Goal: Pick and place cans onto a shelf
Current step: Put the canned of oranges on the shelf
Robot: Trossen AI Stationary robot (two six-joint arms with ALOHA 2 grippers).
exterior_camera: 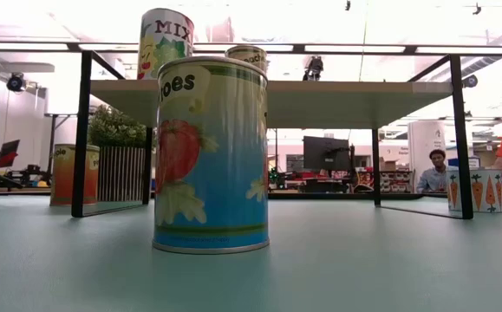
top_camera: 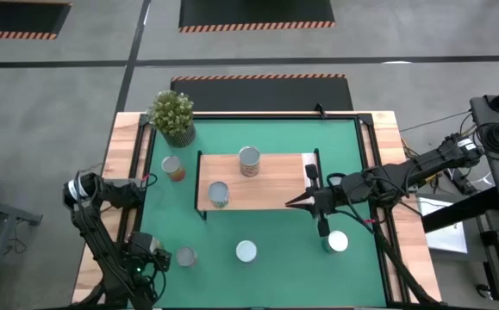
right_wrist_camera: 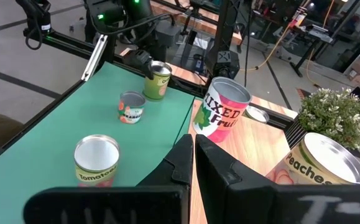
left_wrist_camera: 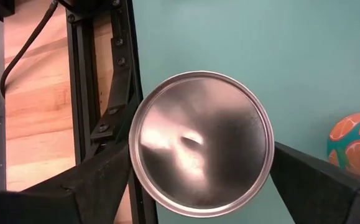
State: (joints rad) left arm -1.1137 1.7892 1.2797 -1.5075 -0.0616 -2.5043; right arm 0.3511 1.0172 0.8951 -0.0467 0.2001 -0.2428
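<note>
A can with a silvery top stands on the green mat near the table's front left. My left gripper is open above it, pointing steeply down, with one finger on either side of the can; no touch shows. Two cans stand upright on the shelf, a light-wood board on a black frame. My right gripper is shut and hovers level over the shelf's right end, holding nothing.
More cans stand on the mat: left of the shelf, front middle and front right. A potted plant stands at the far left corner. People sit in the room beyond the table.
</note>
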